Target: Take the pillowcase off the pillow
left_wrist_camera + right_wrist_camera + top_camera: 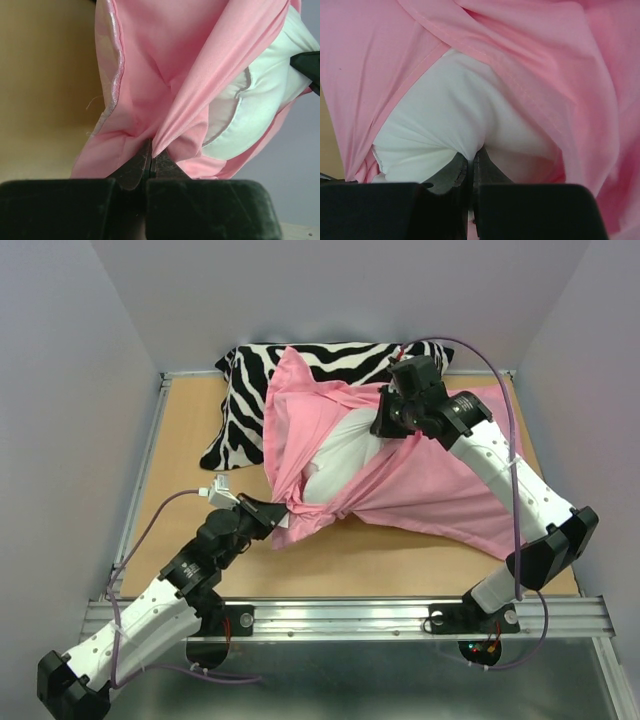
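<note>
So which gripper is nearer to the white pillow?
Right. The right gripper pinches the pillow itself; the left gripper holds only the pillowcase, a little away from the pillow.

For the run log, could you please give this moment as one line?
left gripper: shut on pillowcase | right gripper: shut on pillow | pillow partly exposed

A tan wooden tabletop (400,560), edged by a pale metal frame (350,612), is being shown mid-frame. A black-and-white zebra-striped cushion (240,410) is being carried at its upper left. A shiny pink satin pillowcase (440,490) is being borne across centre and right, overlapping that cushion.
</note>
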`<action>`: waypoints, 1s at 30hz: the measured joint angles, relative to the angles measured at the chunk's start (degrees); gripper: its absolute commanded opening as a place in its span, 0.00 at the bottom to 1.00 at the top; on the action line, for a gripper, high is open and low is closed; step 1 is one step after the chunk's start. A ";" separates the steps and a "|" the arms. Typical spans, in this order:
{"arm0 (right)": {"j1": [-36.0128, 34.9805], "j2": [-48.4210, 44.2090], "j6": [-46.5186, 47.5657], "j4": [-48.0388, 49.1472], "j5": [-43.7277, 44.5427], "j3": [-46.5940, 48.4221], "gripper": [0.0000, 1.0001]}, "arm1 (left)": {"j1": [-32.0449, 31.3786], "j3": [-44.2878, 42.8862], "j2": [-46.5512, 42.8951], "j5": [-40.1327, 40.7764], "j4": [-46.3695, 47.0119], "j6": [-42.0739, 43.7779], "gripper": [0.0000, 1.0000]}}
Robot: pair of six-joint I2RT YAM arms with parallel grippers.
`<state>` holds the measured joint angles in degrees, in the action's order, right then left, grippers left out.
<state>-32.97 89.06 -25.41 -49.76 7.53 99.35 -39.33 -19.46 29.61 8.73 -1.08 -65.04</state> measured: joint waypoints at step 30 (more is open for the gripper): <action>3.08 -31.89 -8.55 16.92 -12.22 -35.76 0.00 | 1.55 -15.78 32.02 5.07 2.29 12.17 0.34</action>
<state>-29.89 57.17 -33.95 -32.84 -4.69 63.59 -37.78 -35.24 61.63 13.80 1.21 -52.86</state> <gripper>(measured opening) 0.049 0.273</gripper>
